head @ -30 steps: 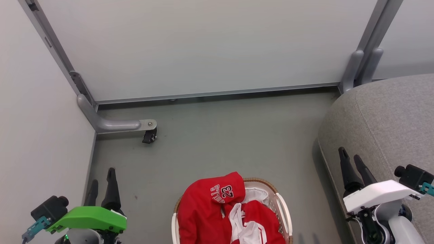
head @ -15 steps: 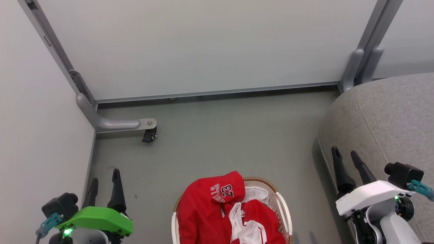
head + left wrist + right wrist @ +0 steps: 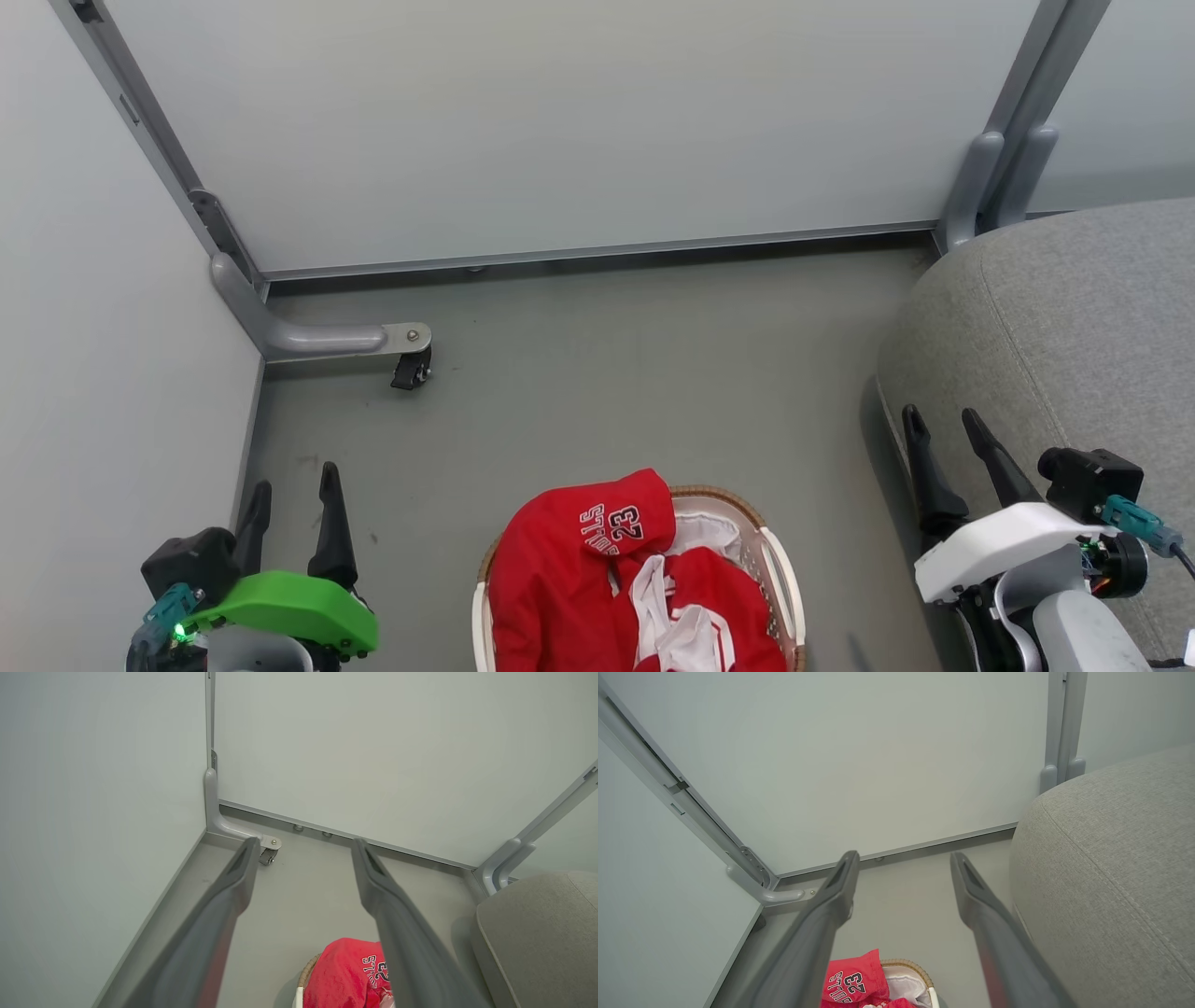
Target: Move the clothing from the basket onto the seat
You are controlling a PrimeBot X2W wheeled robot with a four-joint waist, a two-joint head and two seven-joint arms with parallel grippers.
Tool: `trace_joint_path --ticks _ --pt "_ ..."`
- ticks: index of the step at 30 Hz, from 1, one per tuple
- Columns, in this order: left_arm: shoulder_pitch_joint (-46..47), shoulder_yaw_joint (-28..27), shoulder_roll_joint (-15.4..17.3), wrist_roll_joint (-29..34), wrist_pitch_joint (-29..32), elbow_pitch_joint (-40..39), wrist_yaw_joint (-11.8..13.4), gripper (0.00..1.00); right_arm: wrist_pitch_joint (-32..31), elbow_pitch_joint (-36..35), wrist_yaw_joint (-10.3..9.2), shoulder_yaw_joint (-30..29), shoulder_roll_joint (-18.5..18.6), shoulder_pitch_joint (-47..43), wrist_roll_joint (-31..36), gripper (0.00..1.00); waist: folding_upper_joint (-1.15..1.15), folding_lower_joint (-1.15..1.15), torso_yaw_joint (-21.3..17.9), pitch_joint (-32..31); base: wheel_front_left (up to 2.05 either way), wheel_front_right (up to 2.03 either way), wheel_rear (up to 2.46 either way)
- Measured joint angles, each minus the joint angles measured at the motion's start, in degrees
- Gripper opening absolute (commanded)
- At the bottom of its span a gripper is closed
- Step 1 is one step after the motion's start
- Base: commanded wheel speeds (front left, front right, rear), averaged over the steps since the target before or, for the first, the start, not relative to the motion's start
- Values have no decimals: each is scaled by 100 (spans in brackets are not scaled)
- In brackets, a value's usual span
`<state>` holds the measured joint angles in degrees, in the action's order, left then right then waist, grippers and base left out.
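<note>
One grey sofa seat bulks at our right and runs off the frame, so we cannot see how much landing room it offers. Near it on the floor stands the laundry basket, its near half cut off below. The red clothing is heaped inside it, the "23" jersey spilling over the far rim, and we cannot count the pieces underneath. Our left gripper and right gripper hang on either side, fingers spread and empty, probably poised to reach in. The right one shows against the seat's edge.
</note>
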<state>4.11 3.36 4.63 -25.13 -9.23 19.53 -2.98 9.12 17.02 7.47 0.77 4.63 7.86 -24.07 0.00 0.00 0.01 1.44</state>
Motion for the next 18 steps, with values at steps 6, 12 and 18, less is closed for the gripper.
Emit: trace_joint_path --ticks 6,12,18 --pt "1 -11 2 309 -88 -78 7 100 87 -38 1 -40 -1 5 342 100 0 0 0 4 0 0 0" --pt "-1 -22 1 610 -154 -77 35 100 172 -104 1 -48 -3 55 667 100 0 0 -15 -17 0 0 0" --pt "-83 -102 -25 826 -244 -30 23 100 237 -113 1 -37 -12 63 965 100 0 0 -27 -29 0 0 0"
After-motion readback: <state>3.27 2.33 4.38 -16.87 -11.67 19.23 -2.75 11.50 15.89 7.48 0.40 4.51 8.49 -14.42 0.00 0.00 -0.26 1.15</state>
